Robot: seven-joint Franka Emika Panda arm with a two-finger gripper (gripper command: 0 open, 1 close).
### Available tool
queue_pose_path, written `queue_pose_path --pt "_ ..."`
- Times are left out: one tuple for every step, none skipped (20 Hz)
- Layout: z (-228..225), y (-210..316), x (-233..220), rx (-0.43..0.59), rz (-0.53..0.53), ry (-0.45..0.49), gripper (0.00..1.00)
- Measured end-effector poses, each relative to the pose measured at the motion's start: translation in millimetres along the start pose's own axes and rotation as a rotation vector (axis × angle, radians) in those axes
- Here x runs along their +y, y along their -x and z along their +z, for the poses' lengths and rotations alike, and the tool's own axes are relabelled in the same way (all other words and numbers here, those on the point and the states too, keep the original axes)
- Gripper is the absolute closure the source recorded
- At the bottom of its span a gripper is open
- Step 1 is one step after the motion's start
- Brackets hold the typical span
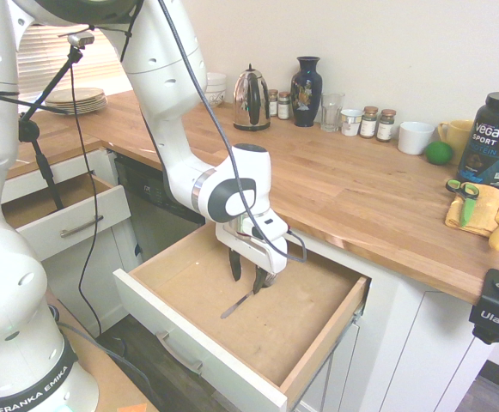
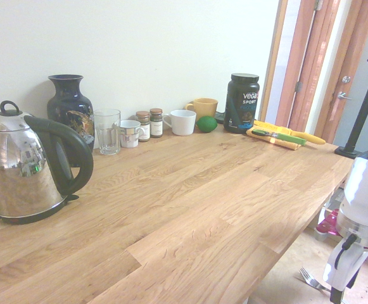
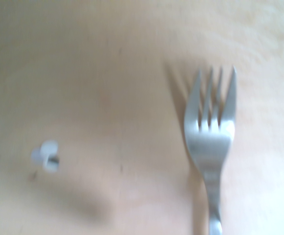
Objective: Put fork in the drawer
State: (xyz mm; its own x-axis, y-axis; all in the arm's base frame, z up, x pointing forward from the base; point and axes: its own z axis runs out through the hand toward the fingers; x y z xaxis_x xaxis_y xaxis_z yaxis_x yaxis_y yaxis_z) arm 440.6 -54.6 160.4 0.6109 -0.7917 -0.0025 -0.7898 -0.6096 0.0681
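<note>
The fork (image 1: pixel 247 299) lies flat on the bare brown board bottom of the large pulled-out drawer (image 1: pixel 199 354), handle angled toward the white front, tines toward the rear; the gripper (image 1: pixel 247 273) hangs straight down over its tine end, its two dark fingers (image 1: pixel 234 265) standing apart with a gap between them and nothing clamped in that gap; whether a fingertip touches the metal cannot be told. The wrist view confirms the fork (image 3: pixel 211 142) resting on the pale board, with a small white fitting (image 3: pixel 46 156) (a plug or screw cap, too blurred to identify) set well apart from it. My judgement: the fork is set down mid-floor, away from the wooden sides, so that it lies stable and clear of the walls; the placement itself looks complete, and what remains is for the arm to lift clear without catching the tines. Surroundings: a butcher-block counter (image 2: pixel 190 202) in a kitchen, cream wall behind; on it a steel kettle (image 2: pixel 25 168), a dark blue vase (image 2: pixel 69 107), a glass (image 2: pixel 107 131), spice jars, a white mug (image 2: pixel 182 122), a yellow mug, a lime, a black protein tub (image 2: pixel 242 102); a narrower drawer (image 1: pixel 64 215) stands open beside the big one.
</note>
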Motion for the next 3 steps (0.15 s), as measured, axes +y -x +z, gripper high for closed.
queue_pose_path --pt "-5 5 6 0.001 0.003 -0.006 0.00" --pt "-12 9 12 0.002 0.006 -0.013 0.00" --pt "-17 14 18 0.003 0.009 -0.019 0.00"
